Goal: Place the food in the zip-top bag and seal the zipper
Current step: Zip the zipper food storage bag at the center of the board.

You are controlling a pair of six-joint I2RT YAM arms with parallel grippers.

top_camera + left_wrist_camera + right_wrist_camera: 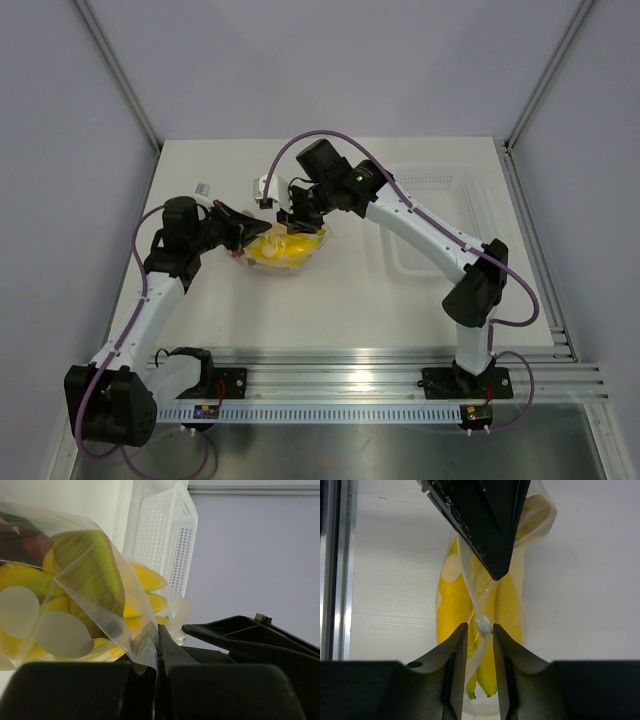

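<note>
The zip-top bag point(288, 250) is held upright mid-table with the yellow bananas point(280, 248) inside. In the left wrist view the bananas point(145, 577) and a dark red fruit point(20, 545) show through the dotted film. My left gripper point(240, 240) point(159, 630) is shut on the bag's left edge. My right gripper point(298, 218) point(480, 625) hovers over the bag with a narrow gap between its jaws. The zipper point(470, 597) runs into that gap, and its small white slider point(484, 626) rests against the right finger. The left gripper point(487, 530) shows as a black wedge at the top.
A clear perforated tray point(430, 215) point(167, 535) stands to the right of the bag. Grey walls close in the table on three sides. An aluminium rail point(380, 380) with both arm bases runs along the near edge.
</note>
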